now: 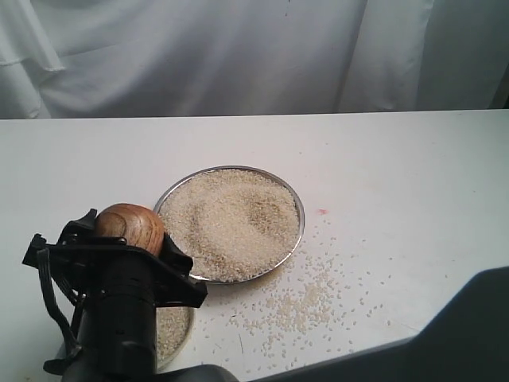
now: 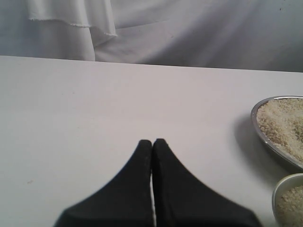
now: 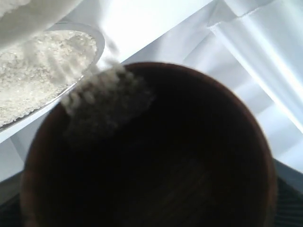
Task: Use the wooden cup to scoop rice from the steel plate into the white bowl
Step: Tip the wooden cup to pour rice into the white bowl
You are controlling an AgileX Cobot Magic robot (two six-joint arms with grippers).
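1. Right gripper [image 1: 127,239], black and closest in the exterior view, has its jaws clamped on a small rounded reddish-brown wooden cup [image 1: 130,224].
2. The cup hangs above a small cream-white bowl [image 1: 189,320], just beside the near-left rim of a wide, shallow, shiny steel plate [image 1: 302,227].
3. In the right wrist view the cup's dark inside [image 3: 156,156] fills the picture, with blurred pale grains at its lip.
4. The bowl, mostly hidden under the arm, holds some rice.
5. The plate carries a broad heap of off-white rice [image 1: 235,219].
6. Loose grains [image 1: 306,302] lie scattered on the white table [image 1: 398,175] by the plate's near right.
7. Left gripper [image 2: 152,142] has its black jaws pressed together on nothing, apart from plate and bowl.
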